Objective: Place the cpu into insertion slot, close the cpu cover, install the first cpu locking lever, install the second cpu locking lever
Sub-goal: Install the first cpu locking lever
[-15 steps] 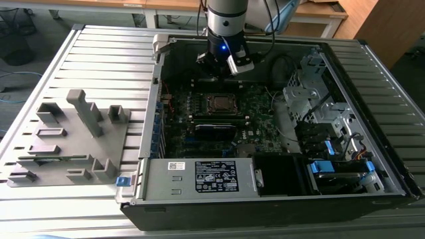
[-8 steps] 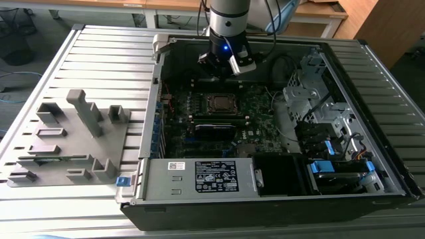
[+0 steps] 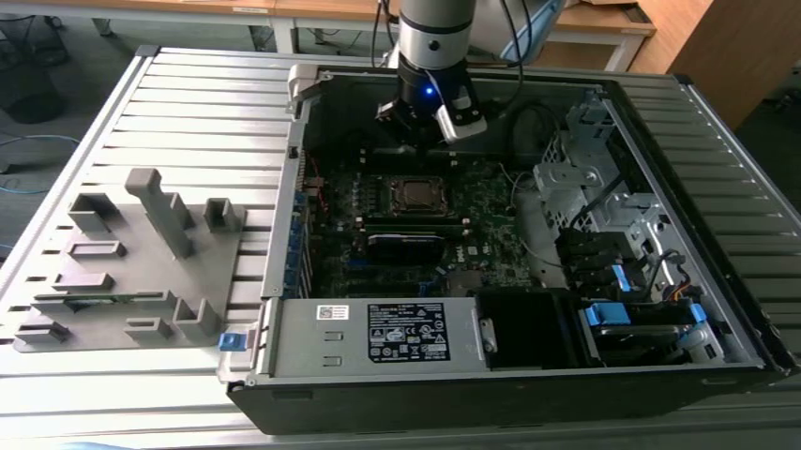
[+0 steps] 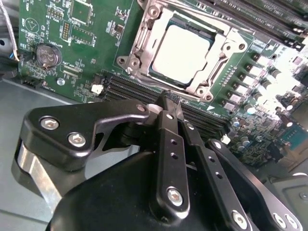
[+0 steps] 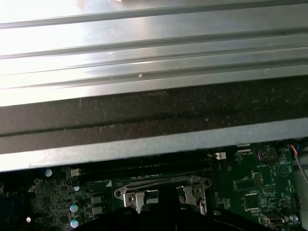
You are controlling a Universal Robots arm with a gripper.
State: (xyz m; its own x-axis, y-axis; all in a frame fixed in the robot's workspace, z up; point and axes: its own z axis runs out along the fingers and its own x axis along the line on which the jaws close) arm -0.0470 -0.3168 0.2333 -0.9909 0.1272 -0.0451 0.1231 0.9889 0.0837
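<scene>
The cpu (image 4: 182, 52) lies flat in the insertion slot (image 3: 414, 193), its pale metal top showing. The silver cpu cover (image 4: 219, 60) lies down around it, framing the chip in its window. I cannot tell how the locking levers along the socket's sides stand. My gripper (image 4: 166, 101) hovers just off the socket's edge, above the memory slots, with its black fingers (image 4: 168, 139) pressed together and nothing between them. In the exterior view the arm's wrist (image 3: 432, 94) hangs over the far side of the open case, beyond the socket. In the first wrist view the socket (image 5: 163, 190) shows close below the case wall.
The motherboard sits deep in an open computer case (image 3: 288, 187). The grey power-supply box (image 3: 375, 333) fills the near side. Drive bays with blue tabs (image 3: 613, 314) and cables stand at the exterior view's right. A grey fixture plate (image 3: 126, 272) lies outside, left.
</scene>
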